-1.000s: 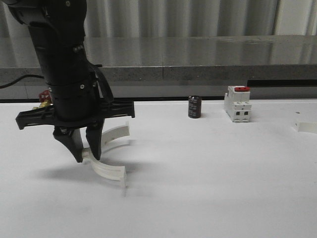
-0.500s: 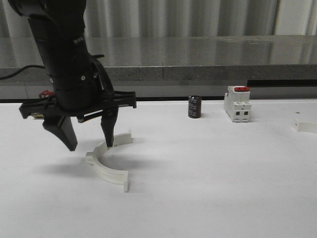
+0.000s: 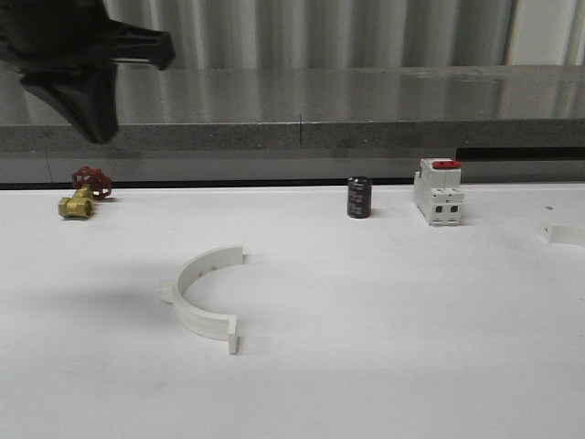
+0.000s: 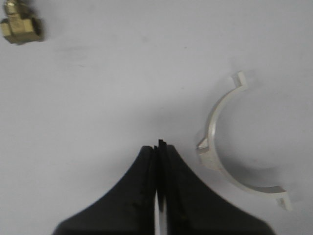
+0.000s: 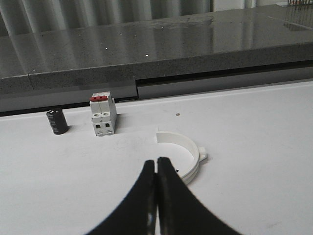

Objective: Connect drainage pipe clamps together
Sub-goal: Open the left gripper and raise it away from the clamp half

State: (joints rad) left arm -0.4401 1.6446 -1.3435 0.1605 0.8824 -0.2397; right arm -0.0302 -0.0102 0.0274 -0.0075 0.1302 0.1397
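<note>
One white half-ring drainage pipe clamp (image 3: 186, 297) lies flat on the white table at front left, its open side facing right. My left gripper (image 3: 91, 128) hangs high above and to the left of it. In the left wrist view the left gripper (image 4: 159, 144) is shut and empty, with that clamp (image 4: 212, 127) lying apart beside the fingertips. A second clamp (image 3: 565, 234) shows at the table's far right edge. In the right wrist view the right gripper (image 5: 156, 160) is shut and empty, with the second clamp (image 5: 191, 147) just beyond its tips.
A black cylinder (image 3: 358, 198) and a white block with a red top (image 3: 439, 192) stand at the back middle-right. A brass valve with a red handle (image 3: 82, 194) lies at the back left. A grey ledge (image 3: 366, 101) runs behind the table.
The left gripper let go of the clamp half, rose well above the table and shut. The clamp half now rests on the table.
</note>
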